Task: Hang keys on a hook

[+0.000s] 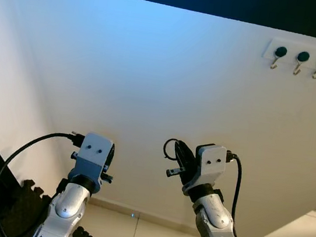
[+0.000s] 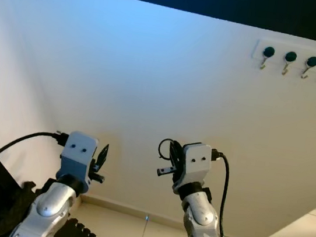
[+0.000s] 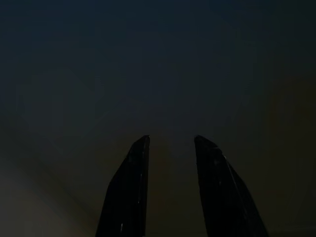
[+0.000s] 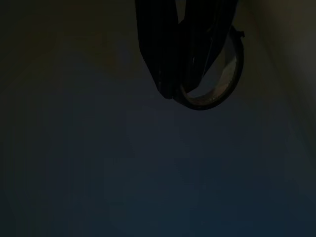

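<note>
Wall point(image 1: 154, 65): white and broad, rising in front of me; its base meets the pale floor point(image 1: 130, 232) at 6 o'clock in my head views.

Hook rail point(image 1: 307, 62): a white strip high on the wall at 2 o'clock, well apart from both my arms. It carries a row of dark round knobs, each with a small metal hook under it. Every hook I can see is bare (one at the far edge is cut off).

Left arm: raised at 7 o'clock. My left claw point(image 3: 170, 182) points at the wall with its two fingers apart and nothing between them; its wrist view is very dark.

Right arm: raised at 5 o'clock, just right of centre. My right claw point(image 1: 181, 157) is clenched on the key ring, fingers pressed together.

Key ring point(image 4: 215, 81): a thin metal loop sticking out beyond my right fingertips, towards 11 o'clock from the wrist in the head views. A small dark piece below the fingers point(image 1: 173, 172) is part of the claw itself; I can see no key.

Progress: the keys are picked up and carried in the air, so I judge the grasp done. The hanging itself is not yet done.

Left to do: bring the ring up and across to a hook at 2 o'clock, slip the loop over it, then let go.
</note>
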